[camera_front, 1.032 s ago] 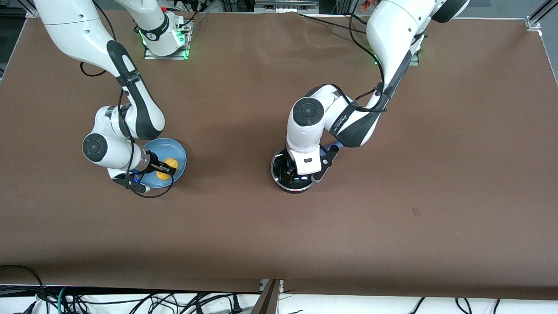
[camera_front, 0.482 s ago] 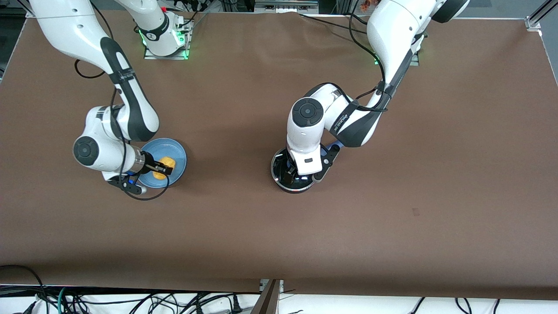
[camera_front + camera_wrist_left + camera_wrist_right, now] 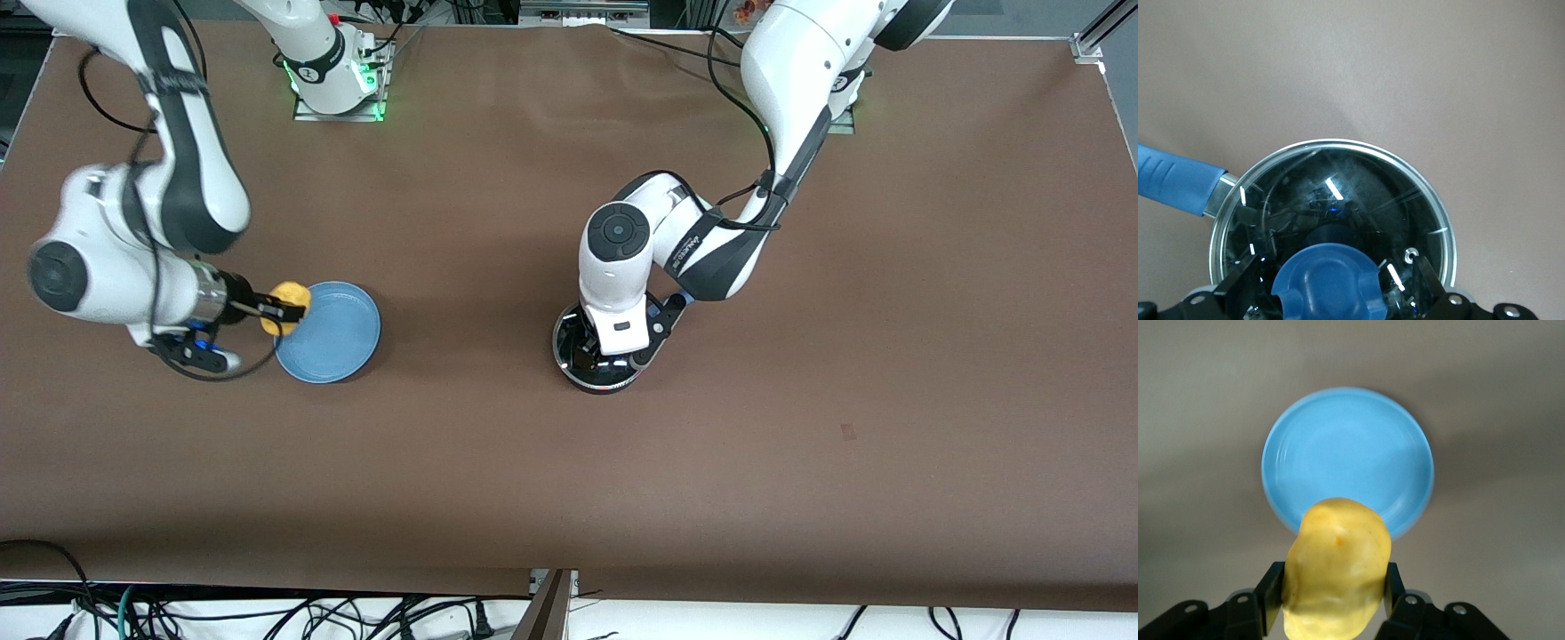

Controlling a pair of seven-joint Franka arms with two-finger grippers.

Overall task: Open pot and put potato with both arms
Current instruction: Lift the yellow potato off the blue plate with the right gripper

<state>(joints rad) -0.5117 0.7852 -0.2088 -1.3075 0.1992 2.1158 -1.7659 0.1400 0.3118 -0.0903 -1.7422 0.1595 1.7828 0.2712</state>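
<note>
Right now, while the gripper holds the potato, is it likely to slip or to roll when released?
The potato looks smooth and rounded, so it may slip; the right gripper pinches only its sides. Being oval, it would probably roll if dropped on the flat plate. It seems firm, showing no dent.

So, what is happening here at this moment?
The right gripper is shut on the potato and holds it in the air over the edge of the blue plate, which now has nothing on it. The left gripper is down on the pot, around the blue knob of the glass lid. The lid is still on the pot, so the potato cannot go in yet.
</note>
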